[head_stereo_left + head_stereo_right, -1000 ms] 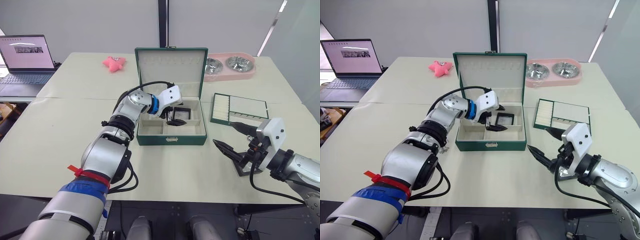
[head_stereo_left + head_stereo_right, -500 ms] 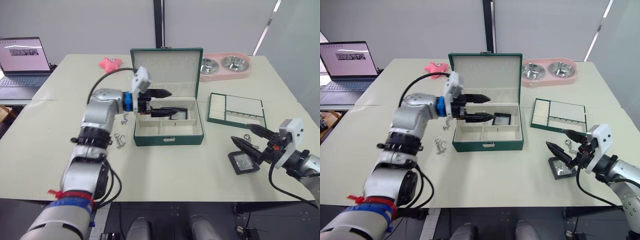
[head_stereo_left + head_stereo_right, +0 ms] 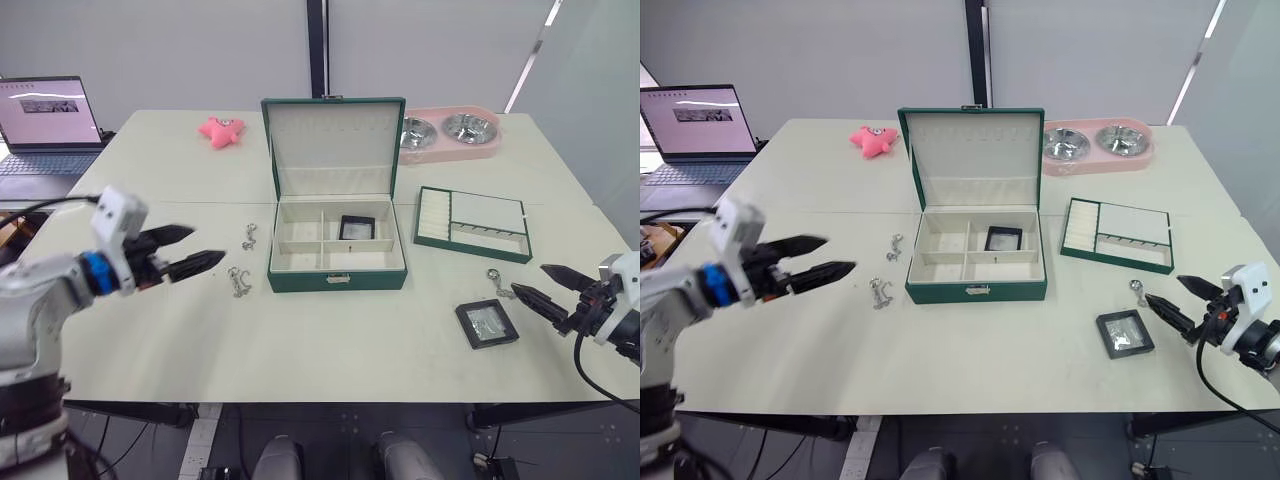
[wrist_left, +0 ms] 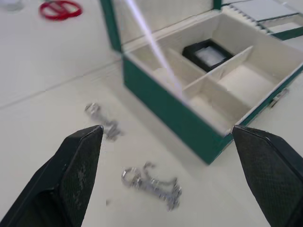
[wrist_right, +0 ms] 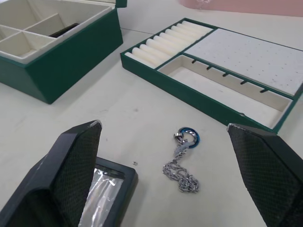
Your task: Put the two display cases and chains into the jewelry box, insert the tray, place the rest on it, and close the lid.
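With one small case already in the jewelry box point(image 3: 336, 248), the right claw point(image 3: 548, 286) (released, empty) should straddle the grey display case point(image 3: 487, 323); left claw point(image 3: 193, 250) likewise gapes.

Jewelry box point(image 3: 337, 272) sits mid-table point(image 3: 330, 335) with its lid point(image 3: 333, 140) upright, walling off the far side. Three compartments lie bare; the far-right one holds a display case point(image 3: 355, 227). Tray point(image 3: 473, 222) flanks its right, chains point(image 3: 240, 282) its left.
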